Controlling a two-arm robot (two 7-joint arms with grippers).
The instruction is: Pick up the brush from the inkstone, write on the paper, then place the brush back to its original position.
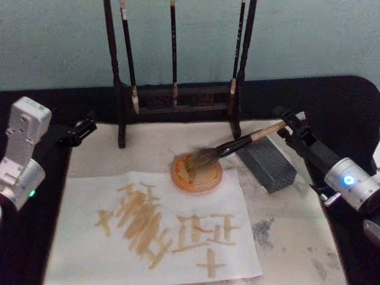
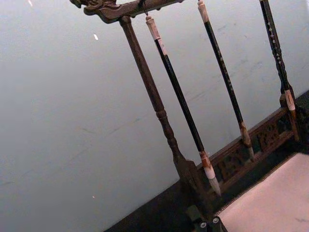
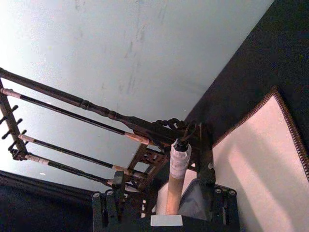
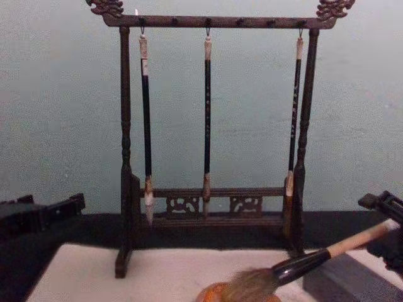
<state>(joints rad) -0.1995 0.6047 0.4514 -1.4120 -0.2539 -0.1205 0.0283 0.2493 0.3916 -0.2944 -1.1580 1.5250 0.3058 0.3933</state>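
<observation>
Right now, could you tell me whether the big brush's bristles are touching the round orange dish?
Touching. In the chest view the brush's bristles rest on the orange dish with no gap; the right gripper is open at its handle.

Head view looks down, chest view level, both share rack (image 1: 202,98)

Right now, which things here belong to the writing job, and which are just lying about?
Job: brush, paper, orange dish under the bristles, grey block beside it, right gripper at the handle's end.
Lying about: rack, three thin brushes hanging on it, left gripper parked at the left.
</observation>
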